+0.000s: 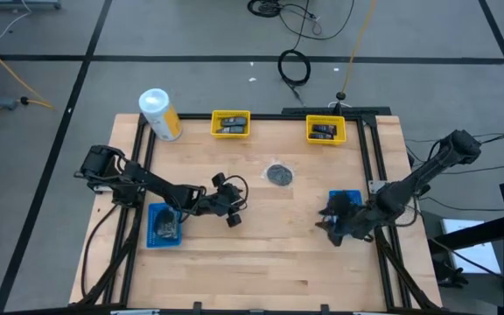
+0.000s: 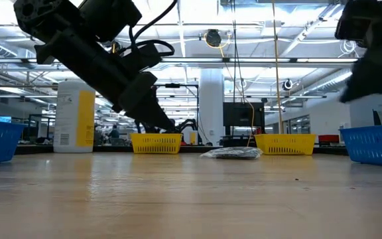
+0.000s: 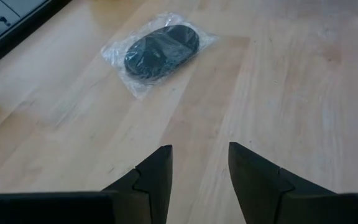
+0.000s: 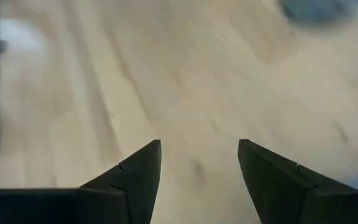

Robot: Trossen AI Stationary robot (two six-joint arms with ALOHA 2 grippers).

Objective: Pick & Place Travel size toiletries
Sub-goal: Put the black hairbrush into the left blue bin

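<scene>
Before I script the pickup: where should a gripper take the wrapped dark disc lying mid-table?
Probably from straight above, fingers across the narrower width of the dark disc. It lies flat on the table, so there is little side to grip; the loose clear wrap could slip.

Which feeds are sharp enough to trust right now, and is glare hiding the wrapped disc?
Left wrist view: sharp; the round dark disc in clear wrap shows only mild sheen on its plastic. Right wrist view: motion-blurred, wood grain smeared. Low view: bright ceiling lights leave both arms as dark silhouettes. High view: evenly lit.
</scene>
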